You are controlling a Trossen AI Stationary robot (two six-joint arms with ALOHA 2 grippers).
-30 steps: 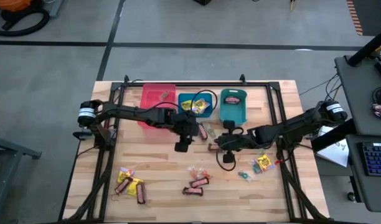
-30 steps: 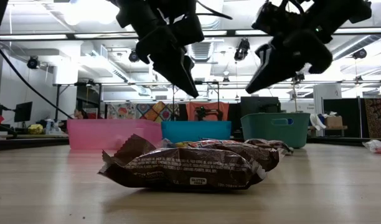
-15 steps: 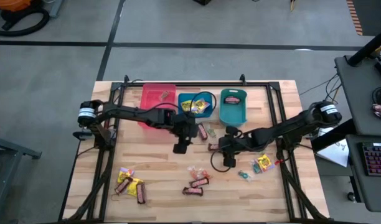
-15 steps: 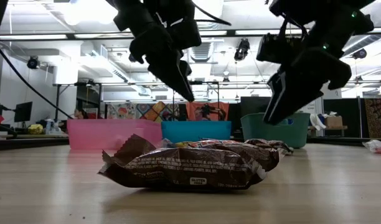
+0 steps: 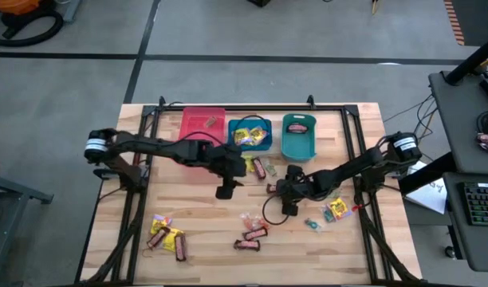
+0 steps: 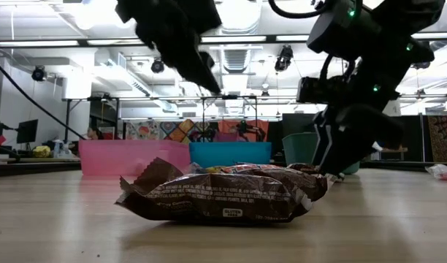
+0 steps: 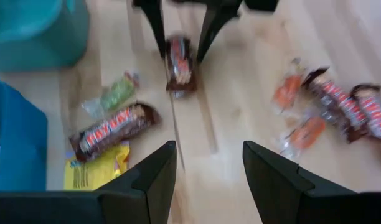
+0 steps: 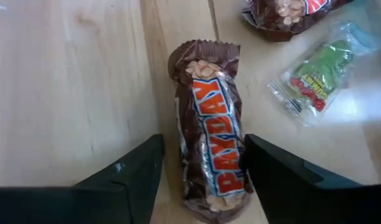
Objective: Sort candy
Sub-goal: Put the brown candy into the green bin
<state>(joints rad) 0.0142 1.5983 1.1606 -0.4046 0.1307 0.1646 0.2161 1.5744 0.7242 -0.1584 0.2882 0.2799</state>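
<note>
A brown PayDay candy bar lies flat on the wooden table. My right gripper is low over it, open, with one finger on either side of the bar; I cannot tell whether they touch it. In the high view this gripper is at mid-table in front of the teal bin. My left gripper hangs open above the table, holding nothing, left of the right one. Near it lie another brown bar, a yellow packet and a green clear-wrapped piece.
A pink bin, a blue bin and the teal bin stand in a row at the far side. More candy lies at the near left, near middle and right. A dark bar lies close to the low camera.
My right gripper has come down toward the table onto the PayDay bar, rolling its wrist, and has opened. My left gripper has risen and drawn back a little toward the table's left edge, staying open. No candy has moved.
</note>
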